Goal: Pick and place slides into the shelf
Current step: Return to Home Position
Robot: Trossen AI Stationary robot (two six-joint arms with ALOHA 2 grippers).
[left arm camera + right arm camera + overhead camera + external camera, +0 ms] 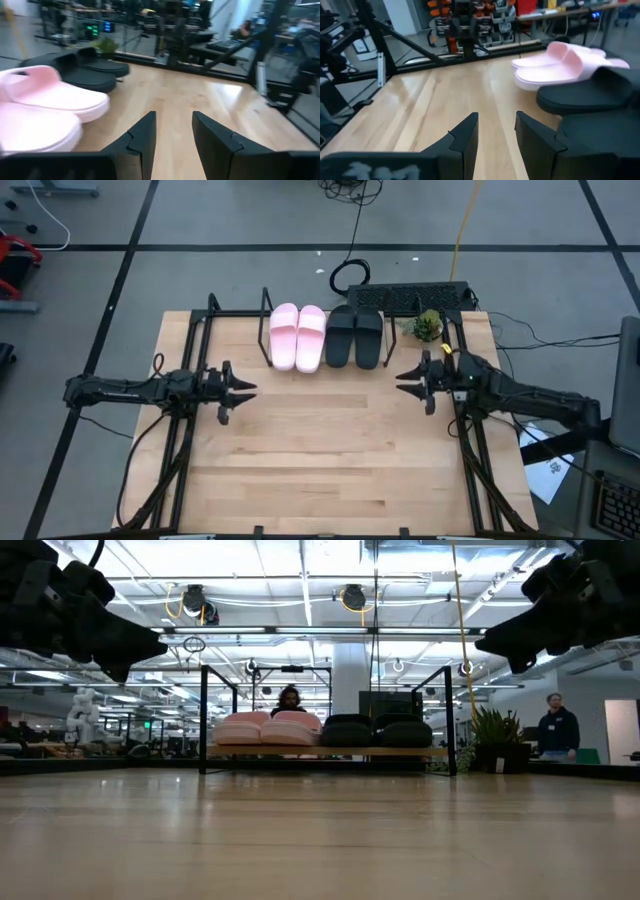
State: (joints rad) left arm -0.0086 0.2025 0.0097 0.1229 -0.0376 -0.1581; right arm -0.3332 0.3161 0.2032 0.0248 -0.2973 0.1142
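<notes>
Closest to us, our left gripper (173, 117) hangs with its jaws parted around nothing, and our right gripper (496, 117) is the same, spread and empty. Both hover above the desk (330, 470), the left one by the left edge and the right one by the right edge, facing each other and well apart. Beyond them, along the middle of the far edge, stands the shelf (330, 752), and all four slides lie on its board: the pink pair (297, 337) on the left, the black pair (355, 337) just beside it on the right. Each sandal sits flat on its sole with its wide strap humped up, mates pressed side by side. They look soft, light and matte, so we judge that a small knock would shift them. As we read it, the placing is done and only the retreat of the arms is left, and that is where trouble could come. A wide swing of either arm could catch a thin black rod of the shelf frame and jolt the row, or the right arm could brush the small plant (428, 326) at the far right corner. Farther off, past the desk, a person (556, 725) stands in the room
</notes>
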